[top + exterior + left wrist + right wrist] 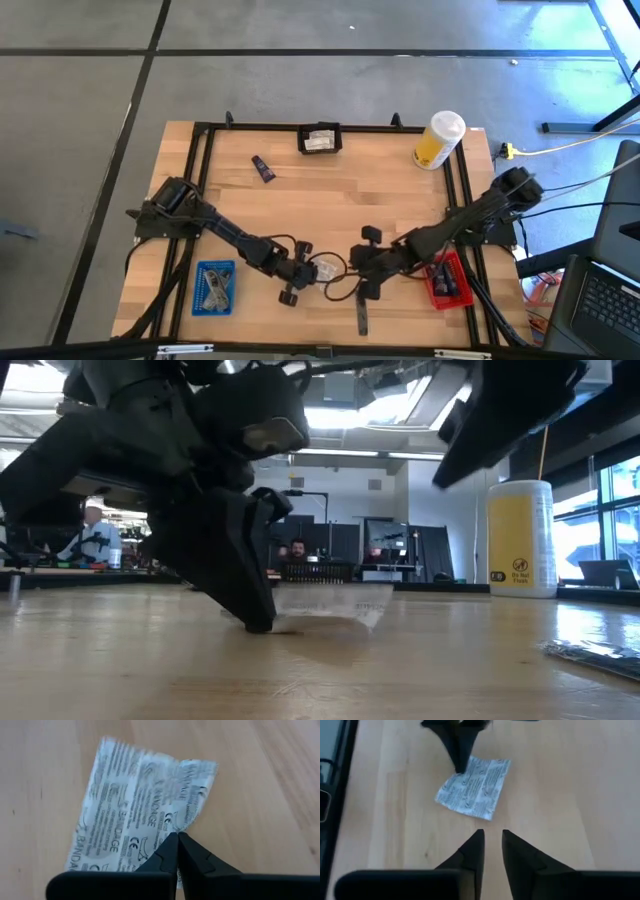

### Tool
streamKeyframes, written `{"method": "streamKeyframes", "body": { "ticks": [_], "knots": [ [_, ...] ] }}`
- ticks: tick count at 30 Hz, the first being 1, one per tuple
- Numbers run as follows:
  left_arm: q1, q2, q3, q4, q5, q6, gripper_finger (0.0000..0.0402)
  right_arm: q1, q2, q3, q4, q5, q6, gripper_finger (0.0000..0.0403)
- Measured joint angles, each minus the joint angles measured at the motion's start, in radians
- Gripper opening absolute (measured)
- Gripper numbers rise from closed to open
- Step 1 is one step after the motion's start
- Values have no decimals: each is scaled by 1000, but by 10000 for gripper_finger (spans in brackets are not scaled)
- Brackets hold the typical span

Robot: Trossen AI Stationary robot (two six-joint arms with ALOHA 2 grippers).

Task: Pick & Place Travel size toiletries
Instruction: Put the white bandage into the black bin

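- Just beyond our left gripper [177,836], our right gripper [491,836] faces it, fingers slightly apart.
- We pinch a crinkled, printed silvery bandage sachet [142,815], fingers clamped on its edge.

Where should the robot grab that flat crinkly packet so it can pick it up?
Probably by an edge, coming down from above. The packet is thin and lies nearly flat on the table, so there is no side to squeeze, only the rim. The left gripper already has its closed fingers on one crumpled edge, which lifts slightly in the low view. The right gripper waits nearby, open.
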Motion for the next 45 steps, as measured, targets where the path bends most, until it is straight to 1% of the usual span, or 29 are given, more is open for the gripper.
{"method": "streamKeyframes", "body": {
  "ticks": [3, 7, 13, 16, 17, 19, 22, 26, 28, 34, 40, 45],
  "knots": [
    [13, -1, -14, 14, 31, -24, 2, -7, 41, 0, 25, -18, -10, 90],
    [20, -2, -17, 17, 43, -29, 2, -10, 74, 0, 70, -19, -12, 118],
    [22, -2, -17, 17, 50, -29, 2, -14, 91, 0, 92, -34, -12, 154],
    [22, -2, -17, 17, 51, -29, 2, -14, 97, 0, 106, -15, -13, 164],
    [22, -2, -17, 17, 50, -29, 2, -14, 97, -1, 104, -5, -13, 166],
    [22, -2, -18, 20, 48, -29, 2, -16, 96, -29, 165, 12, 1, 168],
    [22, -1, -19, 32, 44, -28, 2, -32, 97, -120, 293, -19, 52, 165],
    [22, -1, -19, 32, 43, -27, 2, -57, 97, -254, 594, -94, 114, 156],
    [24, 0, -19, 33, 44, -20, 2, -66, 97, -300, 690, -107, 122, 153],
    [40, 1, -20, 46, 39, -2, 2, -82, 112, -369, 710, -94, 198, 162],
    [83, 3, -22, 88, 35, 30, 2, -85, 123, -375, 780, -119, 193, 178],
    [109, 3, -22, 92, 36, 43, 2, -112, 127, -374, 744, -120, 198, 178]
  ]
}}
